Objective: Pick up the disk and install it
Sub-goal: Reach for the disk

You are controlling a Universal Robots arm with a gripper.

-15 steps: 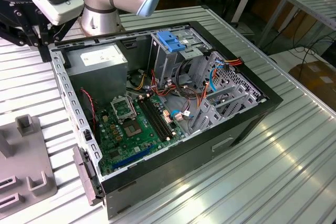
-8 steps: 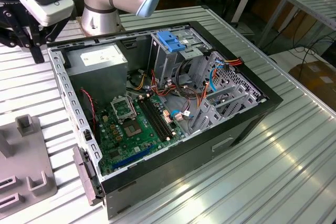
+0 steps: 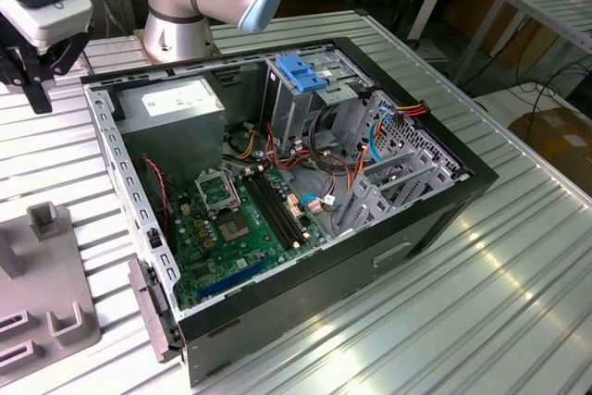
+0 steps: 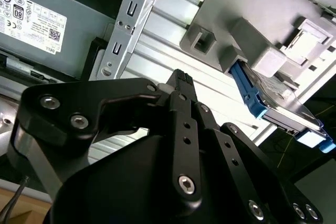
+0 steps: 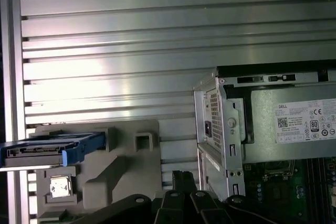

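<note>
Slatted worktop point(image 3: 518, 256). Open computer case point(image 3: 407, 228) on it; loose cables point(image 3: 347, 168) by the drive cage point(image 3: 296, 104) could snag an insertion. Grey holder point(image 5: 121, 171) just beside the case, with the disk point(image 5: 52, 148) on edge in its slot. Gripper point(image 5: 181, 176) clenched, empty, apart from the disk; approaching closed risks knocking it over.

The ribbed table point(image 5: 131, 51) lay bare and open around the grey holder point(image 5: 121, 166). The computer case point(image 5: 231, 129) stood close beside it. Holder blocks hugged the disk point(image 5: 47, 149).
</note>
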